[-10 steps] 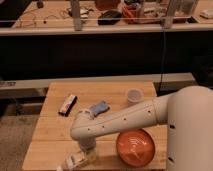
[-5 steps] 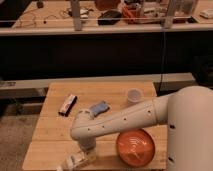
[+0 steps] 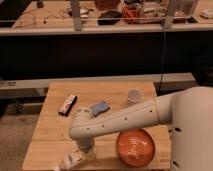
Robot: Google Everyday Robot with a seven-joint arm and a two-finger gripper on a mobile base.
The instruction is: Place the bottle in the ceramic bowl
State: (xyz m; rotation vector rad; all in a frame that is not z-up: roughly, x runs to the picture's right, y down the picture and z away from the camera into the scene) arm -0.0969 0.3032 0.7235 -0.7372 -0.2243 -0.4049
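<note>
Grasp step looks done: tool (image 3: 80, 154) sits clamped on bottle (image 3: 69, 161) at the table's (image 3: 55, 125) seven o'clock edge, needing a lift and carry toward three o'clock over bowl (image 3: 135, 146).

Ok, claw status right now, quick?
Claw: closed on the bottle, low at the near edge of the table, not yet over the ceramic bowl.
</note>
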